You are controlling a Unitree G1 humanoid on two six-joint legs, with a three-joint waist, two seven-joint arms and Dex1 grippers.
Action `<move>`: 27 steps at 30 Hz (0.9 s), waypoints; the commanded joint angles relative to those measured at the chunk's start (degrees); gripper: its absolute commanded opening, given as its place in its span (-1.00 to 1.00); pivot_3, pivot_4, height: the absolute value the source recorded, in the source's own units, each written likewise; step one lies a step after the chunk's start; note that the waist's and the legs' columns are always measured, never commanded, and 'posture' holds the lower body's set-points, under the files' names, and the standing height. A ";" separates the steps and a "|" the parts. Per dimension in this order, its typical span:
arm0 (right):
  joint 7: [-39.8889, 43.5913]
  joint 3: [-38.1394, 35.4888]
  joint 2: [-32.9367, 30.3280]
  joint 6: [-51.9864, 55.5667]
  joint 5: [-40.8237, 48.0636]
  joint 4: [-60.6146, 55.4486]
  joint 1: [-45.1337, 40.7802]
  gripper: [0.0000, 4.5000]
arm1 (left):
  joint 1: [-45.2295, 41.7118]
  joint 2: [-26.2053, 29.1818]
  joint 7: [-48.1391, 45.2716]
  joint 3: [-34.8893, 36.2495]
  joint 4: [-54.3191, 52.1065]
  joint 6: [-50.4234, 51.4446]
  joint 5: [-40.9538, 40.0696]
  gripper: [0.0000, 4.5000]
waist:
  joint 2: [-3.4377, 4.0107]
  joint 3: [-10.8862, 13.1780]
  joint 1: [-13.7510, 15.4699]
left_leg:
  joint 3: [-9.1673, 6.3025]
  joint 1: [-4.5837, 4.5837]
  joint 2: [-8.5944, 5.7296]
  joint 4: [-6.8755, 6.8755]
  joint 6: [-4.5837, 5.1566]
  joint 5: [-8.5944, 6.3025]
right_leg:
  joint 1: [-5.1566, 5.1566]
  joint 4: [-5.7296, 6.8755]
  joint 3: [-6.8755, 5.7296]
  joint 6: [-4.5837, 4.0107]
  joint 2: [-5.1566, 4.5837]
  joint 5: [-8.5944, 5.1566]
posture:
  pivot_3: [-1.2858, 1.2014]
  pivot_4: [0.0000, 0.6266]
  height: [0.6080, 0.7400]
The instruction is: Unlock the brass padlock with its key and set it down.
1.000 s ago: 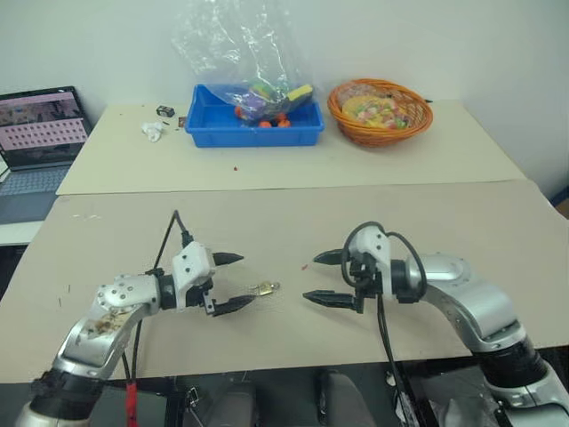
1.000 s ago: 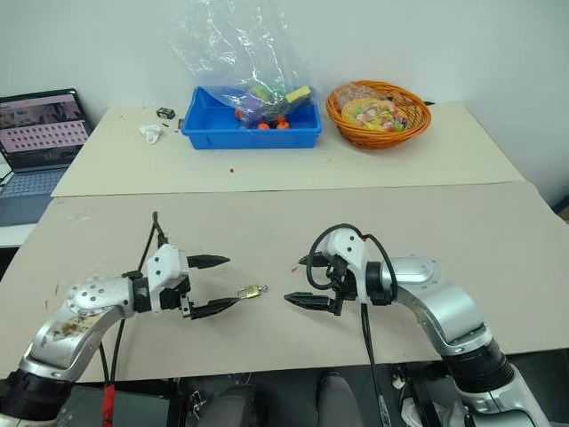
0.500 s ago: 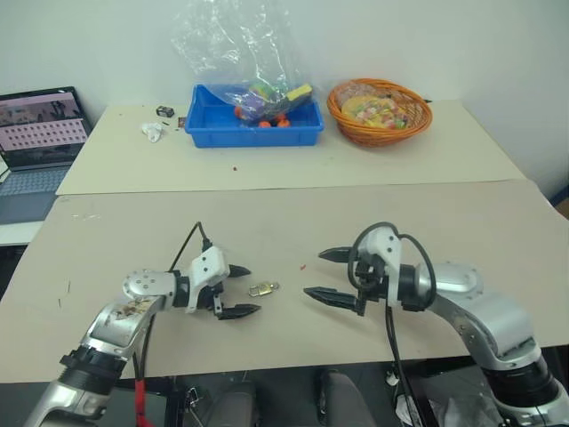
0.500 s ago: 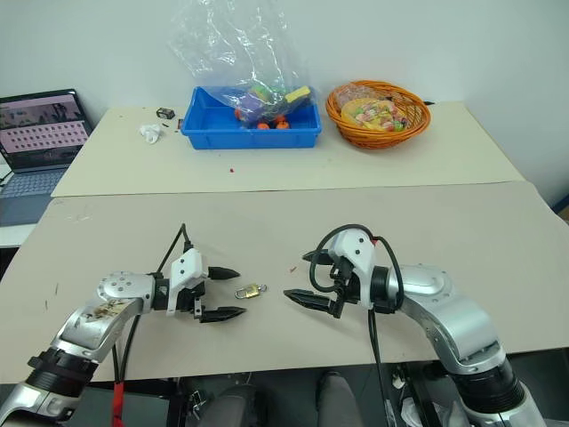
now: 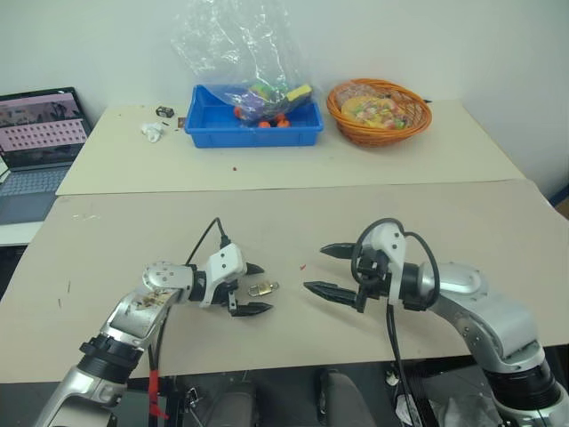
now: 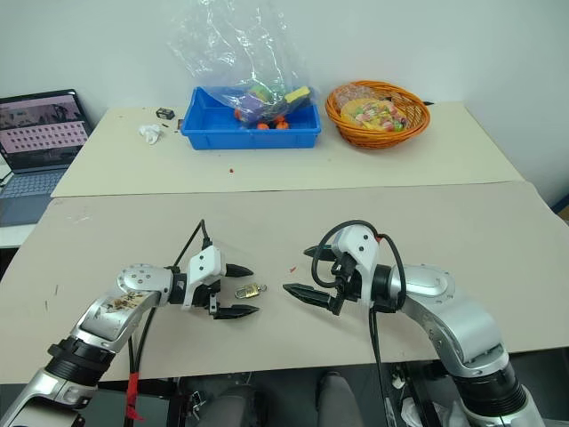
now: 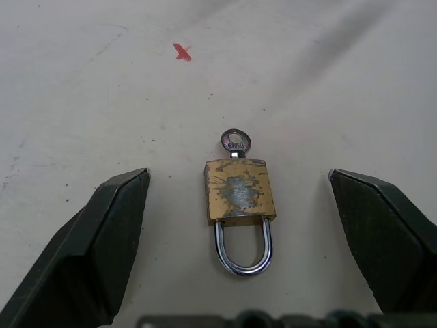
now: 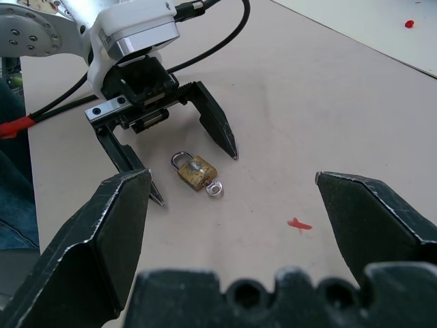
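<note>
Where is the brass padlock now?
The brass padlock lies flat on the near table, between the open fingers of the left gripper, left of the right gripper.

Brass padlock (image 7: 239, 191) lies flat on bare table (image 5: 293, 222), key (image 7: 235, 143) inserted; open left gripper (image 5: 256, 289) straddles it, right gripper (image 5: 327, 271) near, gap between.
</note>
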 commanded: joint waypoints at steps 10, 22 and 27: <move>-0.52 -1.68 -0.15 -0.99 0.57 -1.37 -0.48 1.00 | 0.45 0.78 0.36 0.68 -1.24 2.06 1.00 -0.63 | 0.00 0.00 -0.02 | 0.00 0.02 0.00 -0.02 0.00 0.00 | 0.00 -0.01 0.01 0.00 0.00 0.00 | 0.03 -0.52 0.82; -1.24 1.81 1.27 -2.07 -3.24 2.80 -3.13 1.00 | 3.65 0.38 16.23 3.87 -7.23 -15.24 14.53 -0.63 | -0.02 0.01 0.03 | 0.01 0.01 0.03 -0.01 0.00 0.00 | 0.00 -0.01 0.01 -0.01 0.00 0.00 | 0.03 -0.52 0.82; -5.30 2.21 6.15 -0.35 -4.87 8.63 -6.61 1.00 | 4.07 3.17 38.03 5.66 -7.19 -35.78 36.10 -0.63 | -0.03 0.02 0.01 | 0.01 0.00 0.03 -0.10 -0.02 0.01 | -0.03 -0.10 0.02 -0.05 -0.01 0.03 | 0.03 -0.52 0.82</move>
